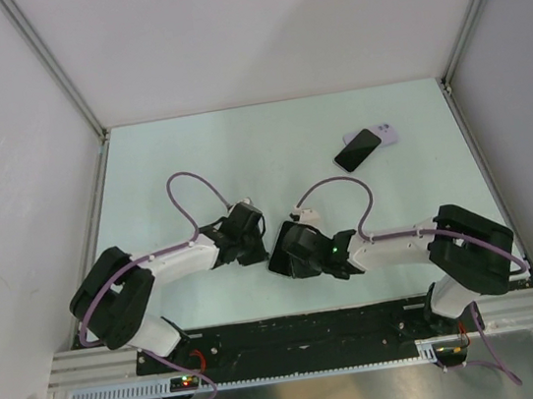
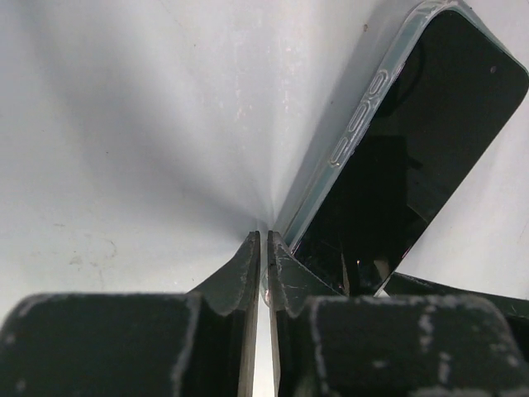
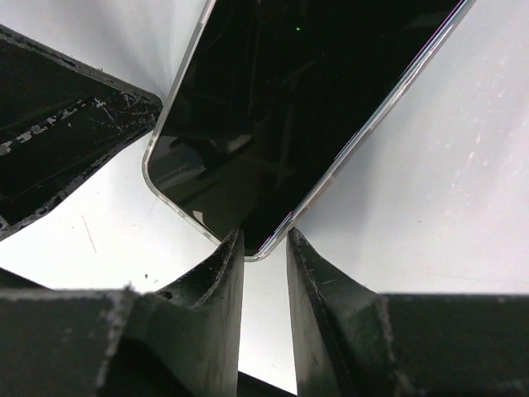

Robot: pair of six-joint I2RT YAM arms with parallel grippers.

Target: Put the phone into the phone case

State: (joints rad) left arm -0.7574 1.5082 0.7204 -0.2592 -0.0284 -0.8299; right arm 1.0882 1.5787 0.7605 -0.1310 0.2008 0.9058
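Note:
The phone (image 2: 413, 165) is a glossy black slab lying on the white table between both arms. The clear phone case (image 2: 355, 132), with raised button shapes, runs along its edge. My left gripper (image 2: 264, 241) is shut with its tip against the long side of the case. The phone's near corner (image 3: 269, 240) sits between the fingers of my right gripper (image 3: 264, 244); one finger touches it and a gap shows beside the other. From above, the left gripper (image 1: 256, 244) and right gripper (image 1: 279, 252) meet at the near centre, and the right one's dark body hides part of the phone there.
At the back right a second black slab (image 1: 357, 150) lies across a lilac one (image 1: 386, 133). Purple cables loop over both arms. White walls with metal posts (image 1: 98, 134) close in the table on three sides.

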